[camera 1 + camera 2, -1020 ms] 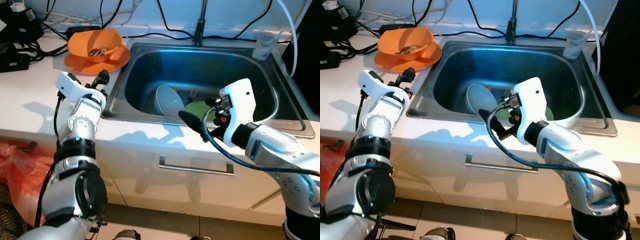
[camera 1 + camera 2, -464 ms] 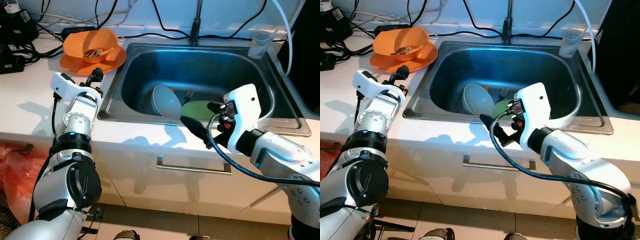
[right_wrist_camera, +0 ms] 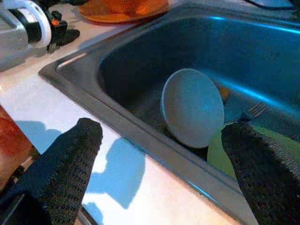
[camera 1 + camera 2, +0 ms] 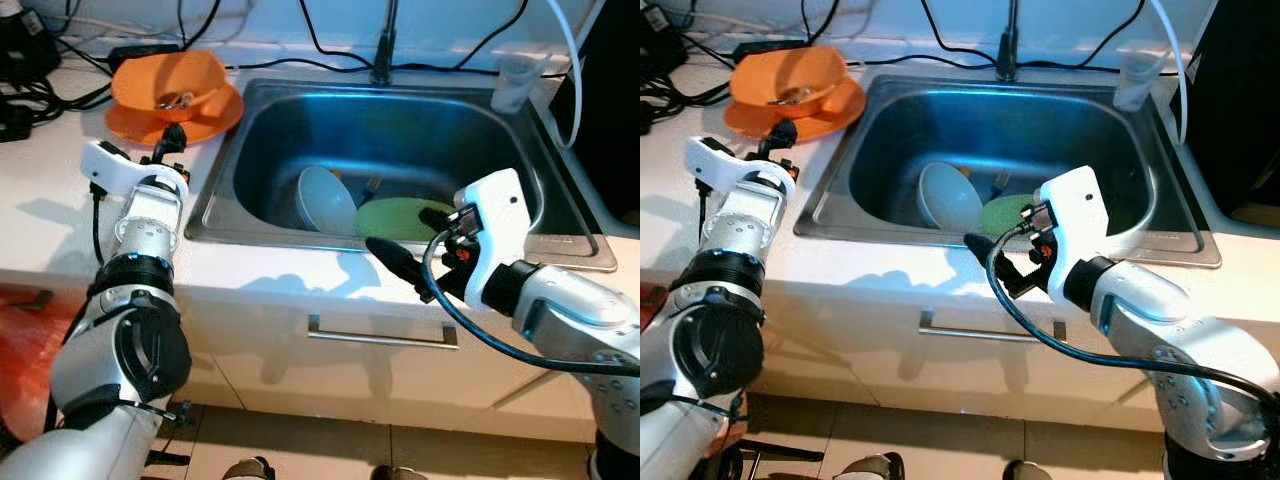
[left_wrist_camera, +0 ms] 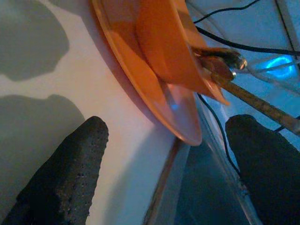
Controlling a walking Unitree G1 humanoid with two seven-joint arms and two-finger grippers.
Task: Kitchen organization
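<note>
I see my left gripper (image 5: 164, 154) over the white counter (image 4: 60, 215), jaws spread, just short of an orange plate (image 4: 215, 112) carrying an orange bowl (image 4: 165, 80); my right gripper (image 3: 159, 159), jaws spread, hovers at the sink (image 4: 300, 100) front rim, facing a grey bowl (image 3: 192, 108) on edge beside a green plate (image 4: 395, 215).

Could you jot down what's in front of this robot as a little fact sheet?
Place: white counter with a steel sink
In sink: pale bowl on its side, green plate, fork
On counter: orange bowl on orange plate
Left end effector: open, beside the orange plate
Right end effector: open, above the sink's front edge
</note>
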